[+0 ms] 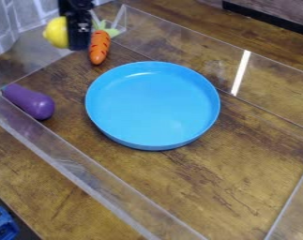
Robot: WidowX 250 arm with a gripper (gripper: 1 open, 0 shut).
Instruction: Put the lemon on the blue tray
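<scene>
**Lemon in transit to tray**

The gripper (pixel 68 33) is pinching the lemon (pixel 56 32), holding it in the air at the far left, above the wooden table (pixel 179 187), beside the carrot (pixel 99 47). Next move: carrying it right over the blue tray (pixel 154 103), lowering, releasing.

Wooden table (pixel 179 187) with clear plastic walls, blue tray (pixel 154 104) at centre, purple eggplant (pixel 28 101) left of it, orange carrot (pixel 99 46) (green leafy top) behind, black gripper (pixel 68 32) holding lemon (pixel 56 32) aloft beside carrot.

Open path above blue tray (pixel 154 138)
</scene>
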